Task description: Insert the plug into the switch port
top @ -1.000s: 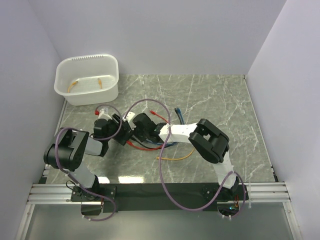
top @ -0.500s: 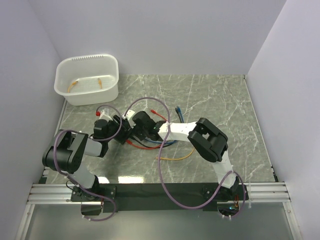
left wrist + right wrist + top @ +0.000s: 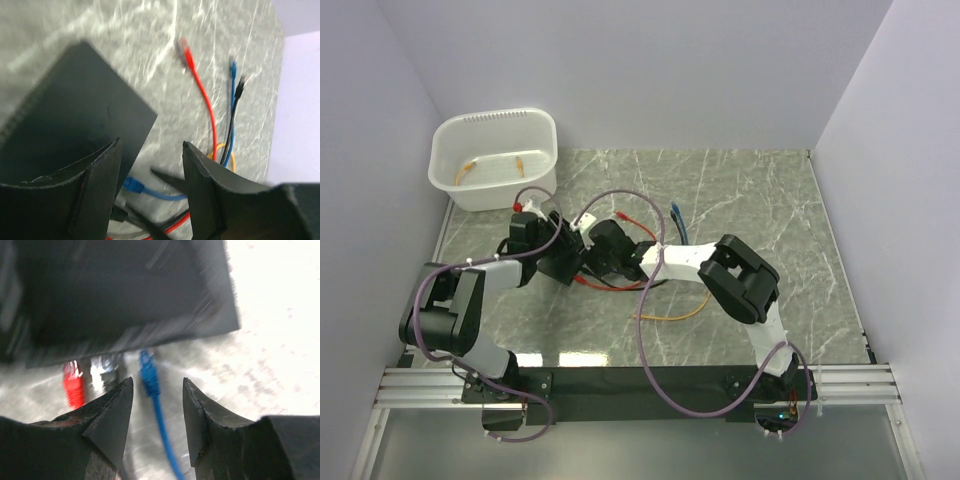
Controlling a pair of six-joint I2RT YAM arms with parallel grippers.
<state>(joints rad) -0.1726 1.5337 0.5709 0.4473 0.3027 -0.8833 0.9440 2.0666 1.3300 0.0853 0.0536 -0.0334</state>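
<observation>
In the left wrist view the flat black switch (image 3: 75,110) fills the upper left. A blue plug (image 3: 132,184) lies at its near edge. My left gripper (image 3: 151,145) is open, its left finger (image 3: 95,185) over the switch's corner. The right wrist view shows the switch (image 3: 125,290) across the top, with the blue plug (image 3: 147,371) touching its edge; whether it sits in a port I cannot tell. My right gripper (image 3: 157,382) is open around the blue cable without touching it. From above, both grippers (image 3: 563,262) (image 3: 592,255) meet and hide most of the switch.
A red plug (image 3: 74,382) and a dark plug (image 3: 105,367) sit at the switch's edge beside the blue one. Loose red (image 3: 186,50), blue (image 3: 232,65) and black (image 3: 241,82) cable ends lie further off. A yellow cable (image 3: 680,315) loops nearer, and a white tub (image 3: 495,155) stands at the back left.
My right gripper has opened and let go of the blue plug. The left arm has reached a little further from its base, and its jaws have widened slightly.
</observation>
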